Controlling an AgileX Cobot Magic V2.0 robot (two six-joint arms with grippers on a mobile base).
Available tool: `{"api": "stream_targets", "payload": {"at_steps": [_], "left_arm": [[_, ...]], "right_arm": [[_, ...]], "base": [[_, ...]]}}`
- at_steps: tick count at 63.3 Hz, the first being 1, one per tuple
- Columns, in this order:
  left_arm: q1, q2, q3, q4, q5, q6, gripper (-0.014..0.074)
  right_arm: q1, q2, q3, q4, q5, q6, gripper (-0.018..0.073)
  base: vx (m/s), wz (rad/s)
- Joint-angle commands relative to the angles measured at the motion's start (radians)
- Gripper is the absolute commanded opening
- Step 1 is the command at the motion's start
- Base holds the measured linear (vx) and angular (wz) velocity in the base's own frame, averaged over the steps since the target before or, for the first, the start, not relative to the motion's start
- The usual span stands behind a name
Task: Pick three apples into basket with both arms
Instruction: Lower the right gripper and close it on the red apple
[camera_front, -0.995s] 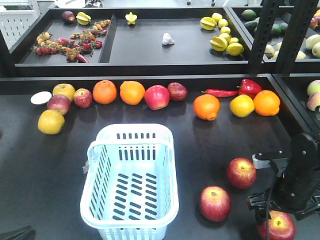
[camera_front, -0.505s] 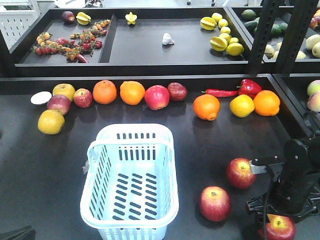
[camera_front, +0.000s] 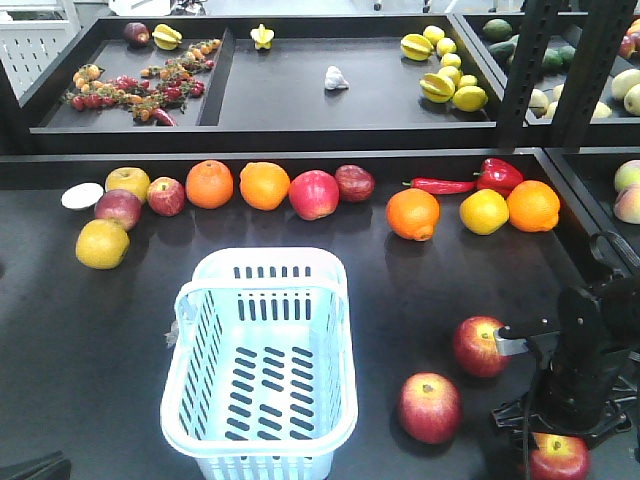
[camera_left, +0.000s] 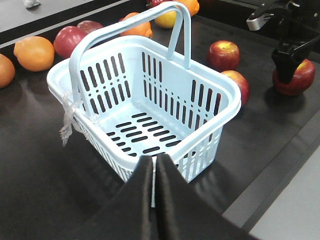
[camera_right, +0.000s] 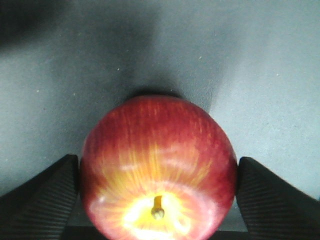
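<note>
Three apples sit on the tabletop right of the basket. Only the right wrist cam shows the yellow-streaked top of the nearest apple, right tool spread either side. Left tool, pinched together, hangs by the basket.

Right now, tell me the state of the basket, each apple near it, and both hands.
basket, upright, empty, handle up.
far apple, loose on the table.
middle apple, loose on the table.
near apple, on the table, flanked by the right hand.
right hand, around the near apple, grip unclear.
left hand, shut, empty.
</note>
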Motion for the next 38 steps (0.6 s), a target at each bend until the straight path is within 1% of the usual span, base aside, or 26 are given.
{"api": "stream_targets", "payload": {"at_steps": [1, 26, 33, 38], "left_arm": [[-0.002, 0.007, -0.029, -0.015, -0.068, -0.008, -0.0006], [-0.002, 0.007, -0.029, -0.015, -0.068, -0.008, -0.0006], [-0.002, 0.007, -0.029, -0.015, -0.068, -0.008, -0.0006], [-0.002, 0.007, -0.029, -0.015, -0.068, -0.008, -0.0006]], "right_arm": [[0.002, -0.006, -0.009, 0.007, -0.019, -0.004, 0.0594], [0.002, 0.019, -0.009, 0.013, -0.039, -0.005, 0.0591], [0.002, 0.026, -0.009, 0.013, -0.047, -0.005, 0.0563], [0.002, 0.026, -0.009, 0.013, -0.049, -0.005, 0.0522]], "base": [[0.00, 0.00], [0.00, 0.00], [0.00, 0.00], [0.00, 0.00]]}}
